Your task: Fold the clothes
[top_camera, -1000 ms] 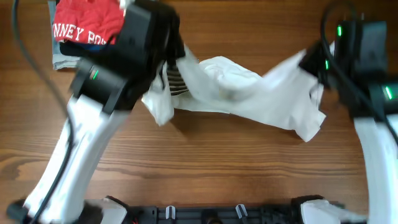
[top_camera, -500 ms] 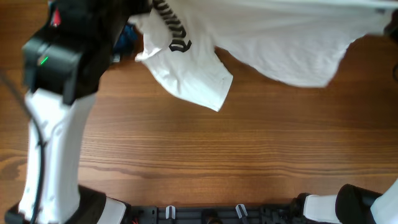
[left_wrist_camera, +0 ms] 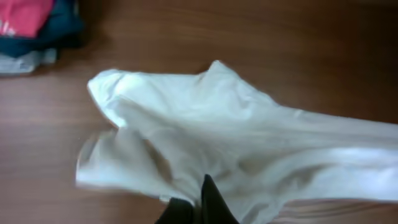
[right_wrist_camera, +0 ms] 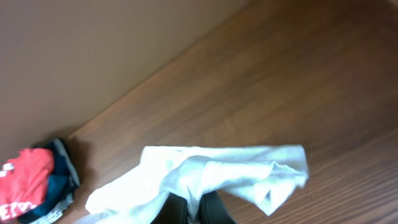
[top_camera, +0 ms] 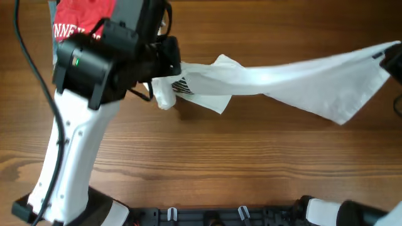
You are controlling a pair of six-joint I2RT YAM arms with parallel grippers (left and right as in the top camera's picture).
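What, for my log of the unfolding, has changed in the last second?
The shirt, bunched a second ago, is now pulled out long: the right gripper moved off rightward. Both it and the left gripper stayed shut on the shirt; the red garment stayed put.

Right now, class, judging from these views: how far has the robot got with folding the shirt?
Done: the white T-shirt is gripped at both ends. In hand: the left gripper and right gripper hold it stretched between them. Left: every fold; none shows yet.
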